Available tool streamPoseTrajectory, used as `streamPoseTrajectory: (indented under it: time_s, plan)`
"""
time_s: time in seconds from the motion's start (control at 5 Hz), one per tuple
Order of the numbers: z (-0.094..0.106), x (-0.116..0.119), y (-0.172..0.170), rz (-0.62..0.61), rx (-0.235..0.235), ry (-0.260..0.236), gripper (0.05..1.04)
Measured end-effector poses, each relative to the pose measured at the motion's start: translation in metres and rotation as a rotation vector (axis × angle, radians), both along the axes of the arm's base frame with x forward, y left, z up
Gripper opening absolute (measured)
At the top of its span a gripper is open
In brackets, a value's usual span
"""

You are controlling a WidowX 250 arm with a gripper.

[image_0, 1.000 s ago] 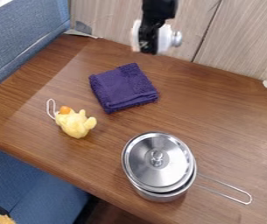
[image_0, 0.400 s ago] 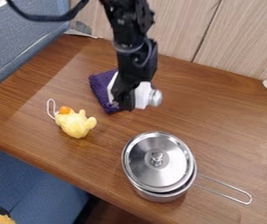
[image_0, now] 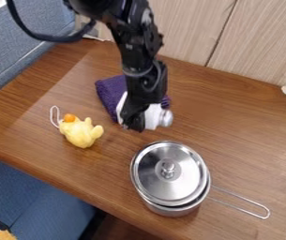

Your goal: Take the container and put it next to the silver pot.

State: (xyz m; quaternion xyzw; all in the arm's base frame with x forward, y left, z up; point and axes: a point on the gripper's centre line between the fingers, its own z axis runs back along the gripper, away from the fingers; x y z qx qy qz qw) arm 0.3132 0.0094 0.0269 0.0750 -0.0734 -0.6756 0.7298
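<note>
My gripper [image_0: 133, 125] hangs over the table's middle, above the front part of the purple cloth, and is shut on a white container [image_0: 153, 116]. The container lies sideways in its grip, with a silvery cap pointing right; its middle is hidden behind the gripper. The silver pot [image_0: 170, 178], with its lid on, stands in front of the gripper and slightly to the right. A gap of table shows between the container and the pot's rim.
A folded purple cloth [image_0: 110, 92] lies behind the container. To the left is a yellow plush toy [image_0: 81, 132] with a white loop. The pot's wire handle [image_0: 248, 205] sticks out to the right. Wooden panels stand along the table's back edge.
The arm has come forward from the back of the table, carrying the container over the cloth and closer to the pot. Cloth, toy and pot have kept their places.
</note>
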Motion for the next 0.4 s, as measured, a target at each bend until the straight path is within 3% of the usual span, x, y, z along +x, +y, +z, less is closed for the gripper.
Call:
streamPoseTrajectory:
  time_s: [0.2, 0.4]
  plan:
    - [-0.0235, -0.0024, -0.0025, -0.01, 0.007, 0.046, 0.676]
    - [-0.0301, -0.0028, -0.0051, -0.004, 0.004, 0.054, 0.677]
